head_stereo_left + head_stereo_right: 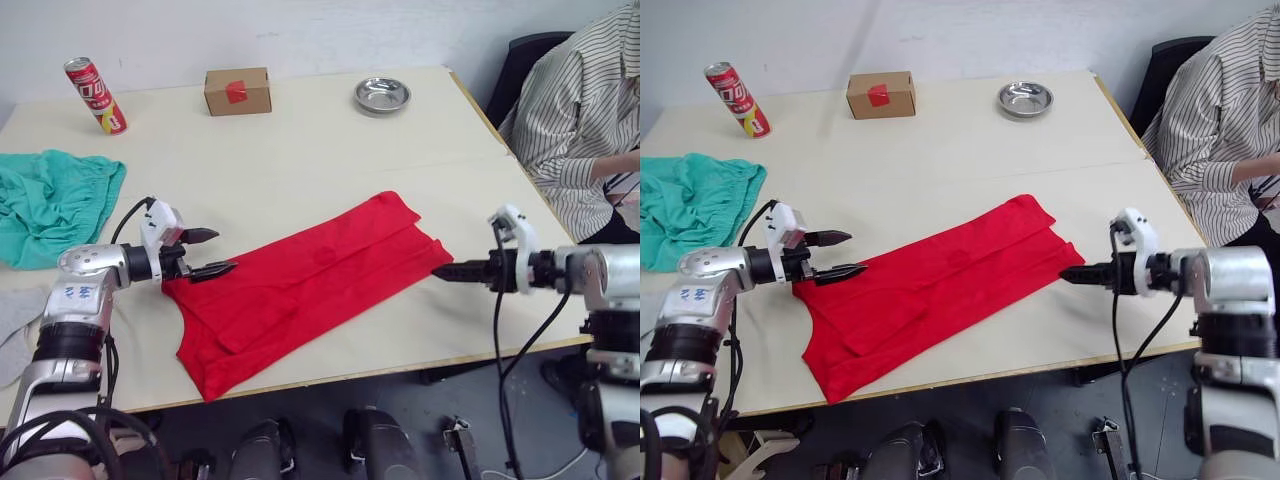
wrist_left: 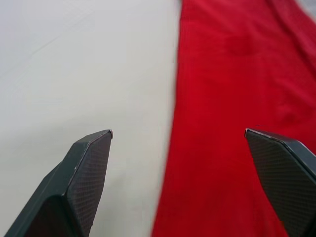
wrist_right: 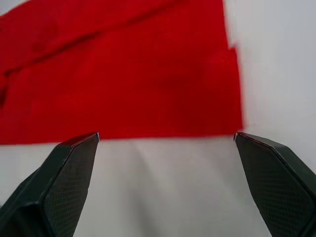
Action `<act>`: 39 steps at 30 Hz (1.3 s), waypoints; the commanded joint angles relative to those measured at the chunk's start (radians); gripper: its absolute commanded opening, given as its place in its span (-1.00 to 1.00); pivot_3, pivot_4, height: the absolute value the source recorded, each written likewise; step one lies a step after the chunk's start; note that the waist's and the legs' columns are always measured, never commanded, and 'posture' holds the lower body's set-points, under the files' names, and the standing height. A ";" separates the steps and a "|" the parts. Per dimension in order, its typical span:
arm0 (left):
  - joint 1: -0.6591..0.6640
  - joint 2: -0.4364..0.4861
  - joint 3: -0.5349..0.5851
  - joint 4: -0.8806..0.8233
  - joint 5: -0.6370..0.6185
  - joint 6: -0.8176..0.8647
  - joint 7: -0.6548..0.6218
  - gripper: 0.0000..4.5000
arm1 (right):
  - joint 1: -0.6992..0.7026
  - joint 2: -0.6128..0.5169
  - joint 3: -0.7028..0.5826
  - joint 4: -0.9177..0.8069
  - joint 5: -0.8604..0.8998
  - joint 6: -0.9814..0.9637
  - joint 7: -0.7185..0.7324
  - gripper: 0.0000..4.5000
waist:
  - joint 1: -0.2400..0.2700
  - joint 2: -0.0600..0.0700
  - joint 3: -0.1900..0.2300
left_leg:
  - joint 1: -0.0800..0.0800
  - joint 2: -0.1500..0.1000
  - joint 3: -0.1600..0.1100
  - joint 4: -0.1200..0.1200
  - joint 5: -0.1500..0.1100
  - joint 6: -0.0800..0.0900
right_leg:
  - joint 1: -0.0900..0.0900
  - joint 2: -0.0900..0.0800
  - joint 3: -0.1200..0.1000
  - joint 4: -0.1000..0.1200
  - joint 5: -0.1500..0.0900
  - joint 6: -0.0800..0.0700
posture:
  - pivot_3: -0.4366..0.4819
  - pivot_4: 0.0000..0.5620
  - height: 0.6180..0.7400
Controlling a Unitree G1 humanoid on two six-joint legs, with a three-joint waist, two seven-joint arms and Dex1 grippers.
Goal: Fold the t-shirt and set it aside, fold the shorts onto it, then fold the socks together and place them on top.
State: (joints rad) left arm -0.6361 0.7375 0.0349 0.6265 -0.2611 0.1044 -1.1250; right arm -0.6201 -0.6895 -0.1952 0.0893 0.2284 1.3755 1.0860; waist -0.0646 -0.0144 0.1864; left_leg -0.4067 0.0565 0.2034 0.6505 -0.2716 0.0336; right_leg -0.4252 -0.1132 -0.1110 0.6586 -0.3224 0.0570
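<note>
The pale, smooth table [image 1: 300, 160] carries the t-shirt [image 1: 300, 285], a soft red cloth folded into a long flat strip; its long axis runs diagonally from the near left to the far right; the crumpled teal shorts [image 1: 50, 200] lie well apart at the left edge; a grey patch at the near left may be the socks [image 1: 15, 310]. The left gripper [image 1: 212, 252], fingers spread, is at the strip's left end; the right gripper [image 3: 167, 136] is parted just beside its right end.

A lab-like test room: bare white wall [image 1: 320, 30], plain table [image 1: 300, 150], seated person [image 1: 580, 120] watching
</note>
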 commanded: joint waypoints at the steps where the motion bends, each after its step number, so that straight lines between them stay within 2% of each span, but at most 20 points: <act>1: -0.055 -0.005 -0.026 0.143 0.060 -0.055 -0.030 1.00 | 0.057 0.057 -0.086 -0.183 0.065 0.121 -0.109 0.97 | 0.006 0.000 0.000 | 0.000 0.000 0.000 0.000 0.000 0.000 | -0.001 0.000 0.000 0.000 0.000 0.000 | -0.05 -0.47 1.00; 5: -0.111 -0.030 -0.067 0.254 0.114 -0.129 -0.073 1.00 | 0.107 0.124 -0.084 -0.251 0.102 0.149 -0.191 0.97 | 0.012 -0.003 -0.002 | -0.001 0.000 0.000 -0.001 0.000 0.000 | -0.002 0.000 0.000 0.000 0.000 0.000 | -0.05 -0.47 1.00; 8: -0.142 -0.062 -0.071 0.308 0.124 -0.116 -0.089 1.00 | 0.111 0.173 -0.072 -0.252 0.123 0.132 -0.243 0.97 | 0.012 -0.005 -0.003 | -0.001 0.000 0.000 0.000 0.000 0.000 | -0.001 0.000 0.000 0.000 0.000 0.000 | -0.05 -0.47 1.00; 9: -0.147 -0.073 -0.073 0.322 0.129 -0.109 -0.094 0.92 | 0.106 0.193 -0.057 -0.241 0.128 0.111 -0.256 0.99 | 0.012 -0.007 -0.004 | -0.001 0.000 0.000 0.000 0.000 0.000 | -0.001 0.000 0.000 0.000 0.000 0.000 | -0.05 -0.47 1.00; 12: -0.142 -0.090 -0.075 0.335 0.141 -0.104 -0.096 0.62 | 0.090 0.247 -0.027 -0.211 0.134 0.039 -0.301 0.73 | 0.010 -0.009 -0.006 | 0.000 0.000 0.000 0.000 0.000 0.001 | 0.000 0.000 0.000 0.001 0.000 0.000 | -0.05 -0.47 1.00; 16: -0.094 -0.091 -0.052 0.268 0.110 -0.068 -0.103 0.07 | 0.088 0.272 -0.014 -0.185 0.147 -0.037 -0.330 0.12 | 0.007 -0.009 -0.006 | 0.000 0.000 0.000 0.000 0.000 0.001 | 0.000 0.000 0.000 0.001 0.000 0.000 | -0.05 -0.47 1.00; 20: 0.023 -0.082 -0.012 0.065 0.044 0.046 -0.109 -0.49 | 0.077 0.250 0.024 -0.131 0.149 -0.141 -0.323 -0.51 | 0.003 -0.009 -0.006 | 0.000 0.000 0.001 0.000 0.000 0.001 | 0.000 0.001 0.000 0.001 0.000 0.000 | -0.05 -0.47 1.00; 23: 0.127 -0.072 0.012 -0.116 0.022 0.176 -0.030 -0.94 | 0.018 0.231 0.049 -0.027 0.131 -0.252 -0.316 -1.00 | 0.001 -0.009 -0.006 | 0.000 0.000 0.001 0.000 0.000 0.001 | 0.000 0.001 0.001 0.001 0.000 0.000 | -0.05 -0.47 1.00; 24: 0.157 -0.074 0.026 -0.172 0.011 0.212 0.000 -0.99 | -0.008 0.223 0.061 0.017 0.122 -0.289 -0.312 -1.00 | -0.002 -0.009 -0.005 | 0.000 0.000 0.001 0.000 0.000 0.001 | 0.000 0.001 0.001 0.001 0.000 0.000 | -0.05 -0.47 1.00; 26: 0.212 -0.088 0.061 -0.288 -0.029 0.292 0.059 -0.99 | -0.066 0.207 0.089 0.119 0.097 -0.377 -0.303 -1.00 | -0.001 -0.009 -0.005 | 0.000 0.000 0.001 0.000 0.001 0.001 | 0.000 0.001 0.001 0.002 0.000 0.000 | -0.05 -0.47 1.00; 29: 0.317 -0.125 0.115 -0.493 -0.089 0.379 0.158 -0.99 | -0.222 0.212 0.136 0.383 0.028 -0.571 -0.308 -1.00 | -0.008 -0.008 -0.005 | 0.000 0.000 0.002 0.000 0.001 0.001 | 0.000 0.000 0.002 0.002 0.000 0.000 | -0.05 -0.47 1.00; 32: 0.434 -0.213 0.172 -0.736 -0.127 0.475 0.341 -0.99 | -0.421 0.255 0.174 0.727 -0.063 -0.840 -0.364 -1.00 | -0.019 -0.006 -0.003 | 0.000 0.000 0.002 -0.001 0.002 0.000 | -0.001 0.001 0.003 0.002 0.000 0.000 | -0.05 -0.47 1.00; 34: 0.504 -0.277 0.180 -0.868 -0.140 0.521 0.439 -0.99 | -0.521 0.284 0.171 0.897 -0.094 -0.960 -0.411 -1.00 | -0.019 -0.007 -0.002 | 0.000 -0.001 0.003 -0.002 0.004 0.000 | -0.001 0.001 0.003 0.001 0.000 0.000 | -0.05 -0.47 1.00; 38: 0.579 -0.369 0.174 -1.009 -0.159 0.571 0.570 -0.99 | -0.618 0.309 0.166 1.069 -0.123 -1.073 -0.432 -1.00 | -0.016 -0.007 -0.002 | 0.000 0.000 0.002 -0.002 0.005 -0.002 | -0.001 0.002 0.003 0.001 0.000 0.000 | -0.05 -0.47 1.00; 39: 0.594 -0.391 0.174 -1.043 -0.172 0.593 0.599 -0.89 | -0.631 0.306 0.166 1.090 -0.124 -1.073 -0.407 -1.00 | -0.013 -0.008 -0.002 | 0.000 0.000 0.002 -0.002 0.005 -0.001 | -0.001 0.002 0.003 0.001 0.000 0.000 | -0.05 -0.47 1.00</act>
State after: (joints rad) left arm -0.0574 0.3590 0.1925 -0.3437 -0.4066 0.6738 -0.5762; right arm -1.2176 -0.3744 -0.0101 1.1525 0.1116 0.3372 0.6659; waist -0.0771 -0.0220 0.1841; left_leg -0.4066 0.0565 0.2051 0.6487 -0.2660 0.0327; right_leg -0.4256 -0.1116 -0.1077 0.6591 -0.3223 0.0572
